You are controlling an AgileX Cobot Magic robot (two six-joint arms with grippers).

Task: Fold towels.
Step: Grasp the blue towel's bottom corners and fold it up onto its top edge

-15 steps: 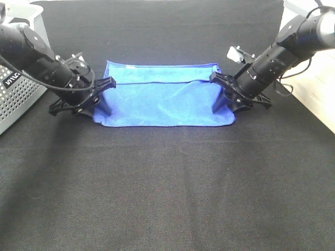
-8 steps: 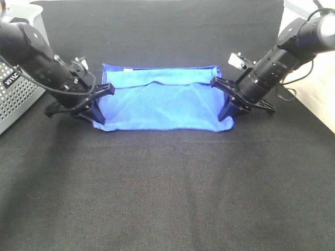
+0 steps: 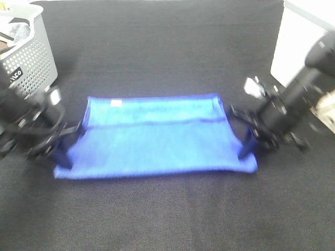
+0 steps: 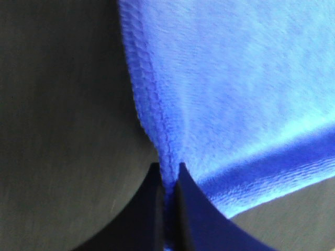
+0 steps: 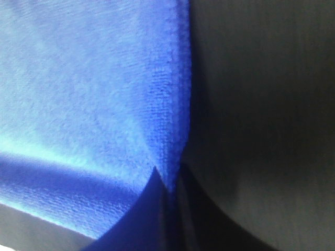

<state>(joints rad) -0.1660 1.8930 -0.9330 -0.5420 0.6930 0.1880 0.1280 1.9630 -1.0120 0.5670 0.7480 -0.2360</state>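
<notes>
Two grips: we saw left gripper point(image 3: 64, 156) and right gripper point(image 3: 247, 149) with jaws clamped on opposite towel point(image 3: 157, 141) edges, over the tabletop point(image 3: 167, 214).

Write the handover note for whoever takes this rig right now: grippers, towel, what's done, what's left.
Left gripper: shut on the towel, at its left edge near the front corner.
Right gripper: shut on the right edge near the front corner.
Towel: stretched between both grippers over the black table, tag at the far left corner. The basket stands apart at far left.
Done: both edges gripped. A line across the towel suggests one fold is in, but blur leaves that unsure.
Left: probably carry the gripped edge over, release, then finish folding.
</notes>
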